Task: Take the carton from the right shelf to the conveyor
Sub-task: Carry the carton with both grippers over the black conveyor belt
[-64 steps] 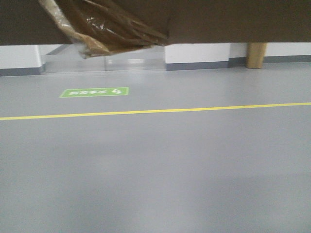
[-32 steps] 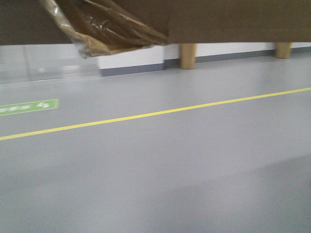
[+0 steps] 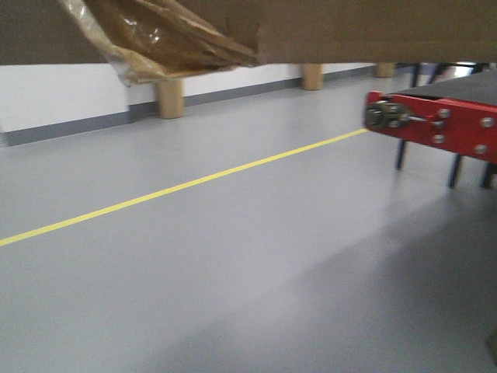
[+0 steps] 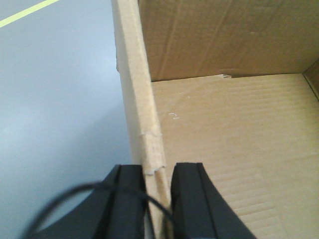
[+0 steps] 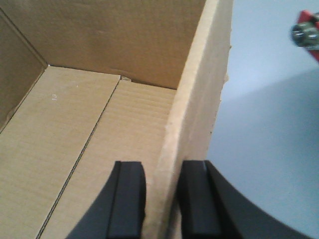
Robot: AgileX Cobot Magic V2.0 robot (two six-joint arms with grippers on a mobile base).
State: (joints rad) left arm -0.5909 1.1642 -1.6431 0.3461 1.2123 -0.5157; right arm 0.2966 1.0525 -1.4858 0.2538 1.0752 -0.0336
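Left gripper (image 4: pixel 158 181), right gripper (image 5: pixel 160 179) tight on carton (image 4: pixel 229 124) walls; conveyor (image 3: pixel 454 124) newly in view

Colours in view
Plain brown carton (image 3: pixel 373 31); conveyor (image 3: pixel 443 124) with red edge, dark belt; grey floor (image 3: pixel 233 264), one yellow line (image 3: pixel 194 182).

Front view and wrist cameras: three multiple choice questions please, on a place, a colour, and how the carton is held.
1. Where is the conveyor in the front view? A. far left B. right edge C. bottom centre
2. What colour is the floor line? A. yellow B. white C. blue
3. How is the carton held? A. on the floor B. one gripper under it C. left gripper and right gripper each pinch a side wall

B: its red end shows at right. A: a yellow stripe crosses the grey floor. C: fingers straddle a wall in each wrist view.
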